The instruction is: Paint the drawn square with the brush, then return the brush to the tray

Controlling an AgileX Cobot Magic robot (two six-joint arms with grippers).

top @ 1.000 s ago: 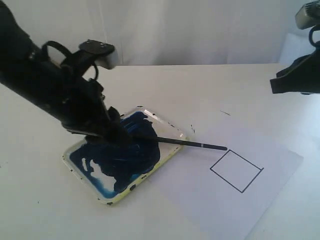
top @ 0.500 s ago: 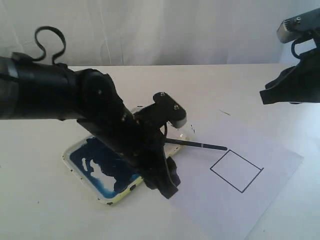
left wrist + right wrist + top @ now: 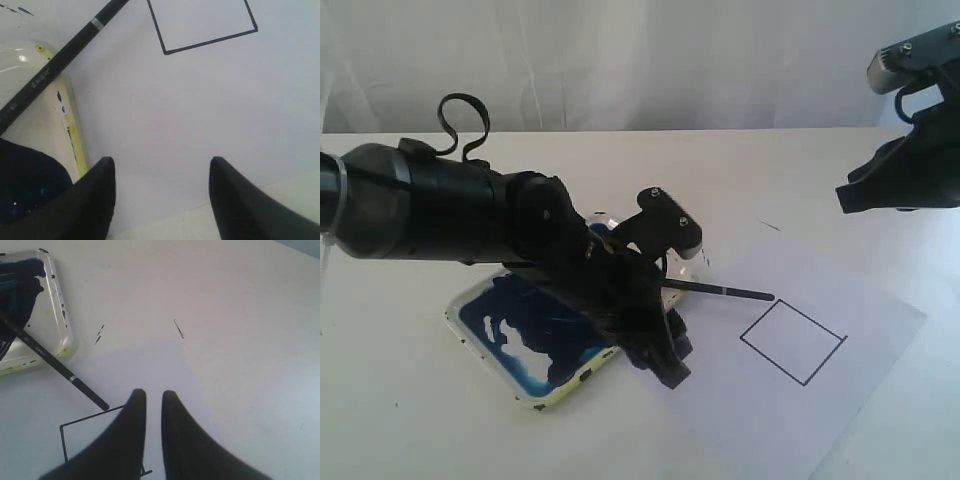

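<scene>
In the exterior view the left gripper (image 3: 665, 362) hangs low over the white paper (image 3: 840, 400) just beside the right-hand side of the tray (image 3: 550, 398), and its black arm crosses above the tray's blue-smeared floor. The brush (image 3: 720, 290) lies slanted, one end hidden behind the arm at the tray. Its other end, with the silver band, reaches out over the paper to just beside the top corner of the drawn square (image 3: 792, 341), which is blank inside. The right gripper (image 3: 855, 192) is raised well apart, above the far right of the tabletop (image 3: 410, 430); from here I cannot tell how either pair of jaws stands. In the left wrist view the jaws are spread wide over bare paper with nothing between them. The brush handle rests across the tray's yellowish rim, and the square lies beyond. In the right wrist view the jaws are pressed almost together, only a thin slit between them, gripping nothing. They hover high up and off to the right, well away from the square and the brush's free end.
</scene>
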